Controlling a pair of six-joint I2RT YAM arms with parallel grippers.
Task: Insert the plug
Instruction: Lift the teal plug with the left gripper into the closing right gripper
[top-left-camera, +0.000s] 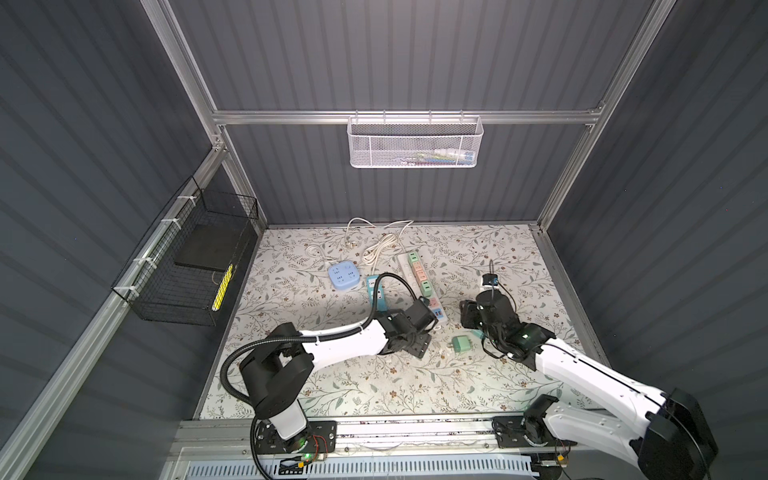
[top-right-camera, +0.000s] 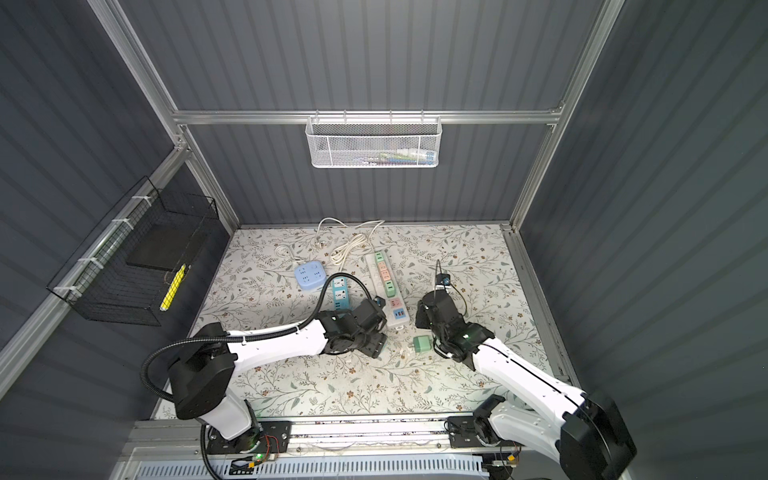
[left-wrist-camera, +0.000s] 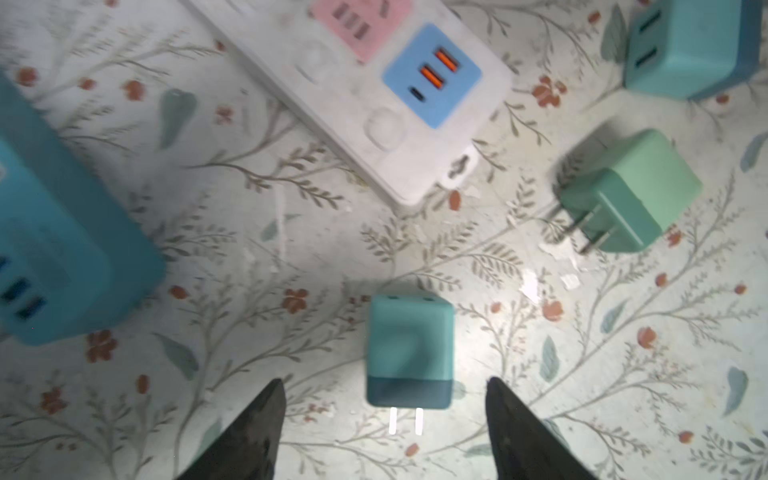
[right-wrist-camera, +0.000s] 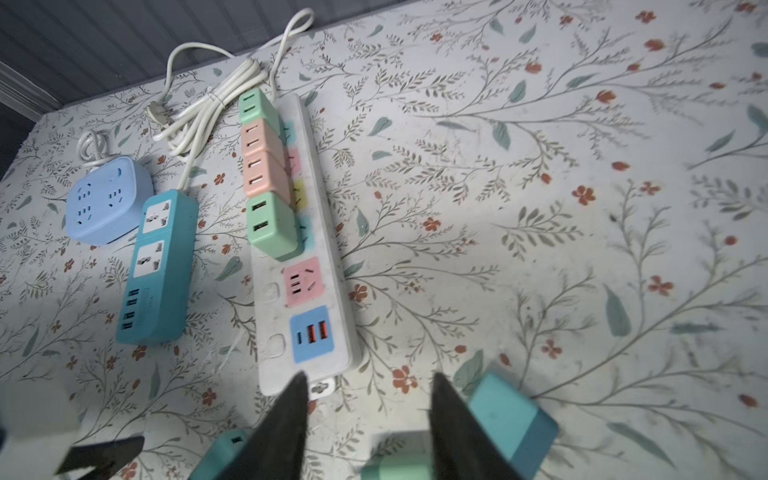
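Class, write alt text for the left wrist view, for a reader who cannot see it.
A teal plug lies flat on a floral mat, prong end between the tips of the open left pincer. Beyond it, a white strip and a green plug.

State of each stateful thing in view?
White power strip: four adapters plugged in, pink socket free.
Two-tone teal plug adapter: unplugged, between jaws of open left gripper.
Mint green plug adapter: unplugged, on its side.
Right gripper: open, empty.
Second teal adapter: unplugged, beside right gripper.

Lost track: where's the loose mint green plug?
In both top views the mint green plug lies mid-table, nearer the right arm, by the end of the white strip.
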